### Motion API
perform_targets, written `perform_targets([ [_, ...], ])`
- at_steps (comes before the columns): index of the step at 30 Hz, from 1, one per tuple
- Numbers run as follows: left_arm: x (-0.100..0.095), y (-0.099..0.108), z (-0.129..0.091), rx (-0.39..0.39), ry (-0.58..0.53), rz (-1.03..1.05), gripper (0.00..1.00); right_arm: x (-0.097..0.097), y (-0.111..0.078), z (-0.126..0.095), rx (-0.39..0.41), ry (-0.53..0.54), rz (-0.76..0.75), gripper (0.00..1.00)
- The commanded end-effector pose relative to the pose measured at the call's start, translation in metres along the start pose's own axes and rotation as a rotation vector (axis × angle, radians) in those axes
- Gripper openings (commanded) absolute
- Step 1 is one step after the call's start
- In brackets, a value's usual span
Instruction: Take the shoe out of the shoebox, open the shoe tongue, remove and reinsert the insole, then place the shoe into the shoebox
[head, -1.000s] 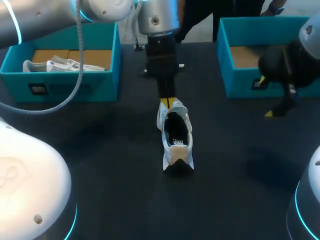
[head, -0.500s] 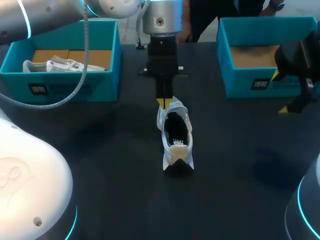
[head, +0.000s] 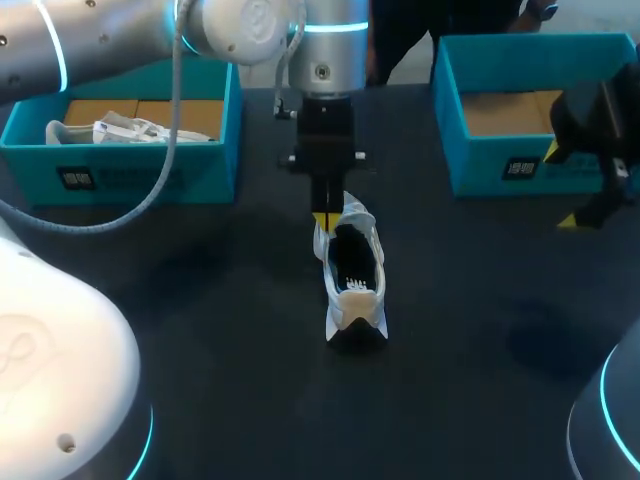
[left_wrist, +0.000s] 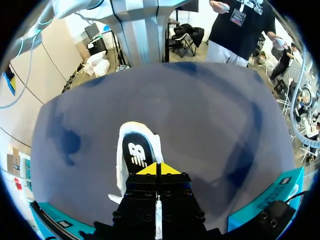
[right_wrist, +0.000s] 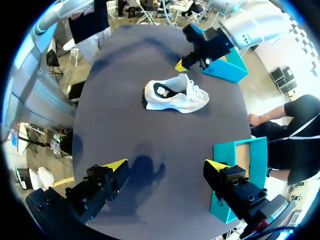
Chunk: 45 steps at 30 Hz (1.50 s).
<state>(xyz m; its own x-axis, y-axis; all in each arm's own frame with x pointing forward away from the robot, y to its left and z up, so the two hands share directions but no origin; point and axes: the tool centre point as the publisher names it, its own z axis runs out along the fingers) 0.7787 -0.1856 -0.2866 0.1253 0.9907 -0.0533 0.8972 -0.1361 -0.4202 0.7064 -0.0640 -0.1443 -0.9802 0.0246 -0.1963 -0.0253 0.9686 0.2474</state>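
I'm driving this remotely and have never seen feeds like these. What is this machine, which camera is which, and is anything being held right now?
The machine is a two-armed robot working at a dark table. The wide picture looks down from above and behind it. Each round picture comes from a camera on one arm's wrist, looking out along its fingers.

A white shoe sits on the table between two teal boxes. The left shoebox holds something white, and the right shoebox shows only its cardboard floor.

The left hand is down at the shoe's tongue end with its yellow tips together. I cannot tell whether they pinch anything. The right hand is open, off to the side above the table, and holds nothing.
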Motion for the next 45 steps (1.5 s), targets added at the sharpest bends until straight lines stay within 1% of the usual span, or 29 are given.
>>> perform_targets([
  [1, -0.004, 0.002, 0.008, -0.019, 0.005, -0.001, 0.00, -0.002, 0.001, 0.001, 0.002, 0.003, 0.000, 1.00],
  [6, -0.010, 0.005, 0.018, -0.030, 0.005, -0.001, 0.00, -0.002, 0.001, 0.001, 0.002, 0.003, 0.000, 1.00],
  [8, -0.011, 0.004, 0.020, -0.053, 0.005, -0.002, 0.00, -0.002, 0.001, 0.001, 0.002, 0.003, 0.000, 1.00],
  [10, -0.012, 0.003, 0.024, -0.053, 0.003, 0.002, 0.00, -0.002, 0.001, 0.001, 0.002, 0.003, 0.000, 1.00],
  [12, -0.011, 0.002, 0.028, -0.075, 0.007, -0.001, 0.00, -0.002, 0.001, 0.001, 0.002, 0.003, 0.000, 1.00],
  [16, -0.011, 0.004, 0.032, -0.124, -0.036, -0.002, 0.00, -0.002, 0.001, 0.001, 0.002, 0.003, 0.000, 1.00],
  [19, -0.013, 0.006, 0.036, -0.138, -0.046, 0.007, 0.00, -0.002, 0.001, 0.001, 0.002, 0.003, 0.000, 1.00],
  [23, -0.018, 0.009, 0.044, -0.123, -0.045, 0.007, 0.00, -0.002, 0.001, 0.001, 0.002, 0.003, 0.000, 1.00],
  [30, -0.024, 0.016, 0.062, -0.144, -0.056, 0.003, 0.00, -0.002, 0.001, 0.001, 0.002, 0.003, 0.000, 1.00],
  [35, -0.032, 0.021, 0.073, -0.146, -0.066, 0.005, 0.00, -0.002, 0.001, 0.001, 0.002, 0.003, 0.000, 1.00],
  [40, -0.034, 0.025, 0.084, -0.141, -0.074, 0.002, 0.00, -0.002, 0.001, 0.001, 0.002, 0.003, 0.000, 1.00],
  [45, -0.032, 0.025, 0.089, -0.137, -0.073, -0.001, 0.00, -0.002, 0.001, 0.001, 0.002, 0.003, 0.000, 1.00],
])
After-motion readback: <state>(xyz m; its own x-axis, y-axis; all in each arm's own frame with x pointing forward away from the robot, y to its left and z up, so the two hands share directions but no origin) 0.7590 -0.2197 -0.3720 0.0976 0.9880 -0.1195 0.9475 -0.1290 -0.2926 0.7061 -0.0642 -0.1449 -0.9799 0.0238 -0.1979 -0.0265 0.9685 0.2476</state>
